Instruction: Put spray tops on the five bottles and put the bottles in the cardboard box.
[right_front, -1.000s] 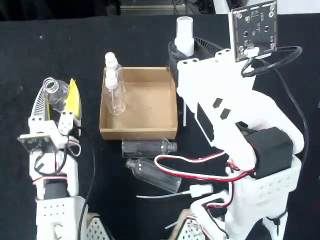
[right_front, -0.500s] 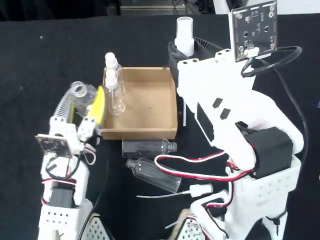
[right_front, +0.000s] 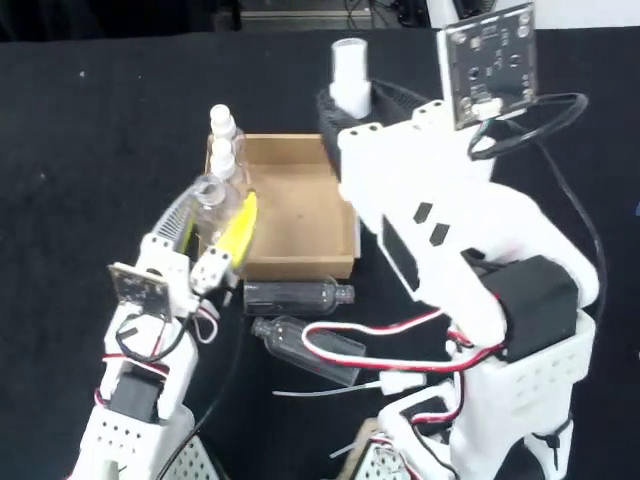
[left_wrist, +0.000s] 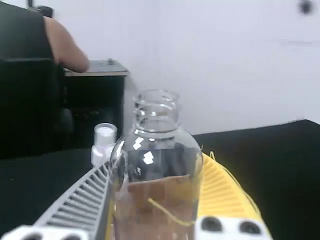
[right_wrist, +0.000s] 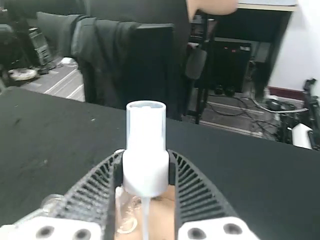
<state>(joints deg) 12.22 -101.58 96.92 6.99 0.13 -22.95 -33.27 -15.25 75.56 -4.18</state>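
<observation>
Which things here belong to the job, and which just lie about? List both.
Job: cardboard box; two capped bottles in it; uncapped bottle in left tool; spray top in right tool; two lying bottles; loose spray top.
Lying about: draped chair; floor cables.

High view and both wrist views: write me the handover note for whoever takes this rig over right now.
Left gripper: shut on an uncapped bottle, held upright at the near-left corner of the cardboard box.
Right gripper: shut on a spray top, by the box's far-right corner.
Done: two capped bottles stand at the box's far-left corner.
Left: cap and box the held bottle. Two open bottles lie on the table in front of the box, with a loose spray top near them.
</observation>
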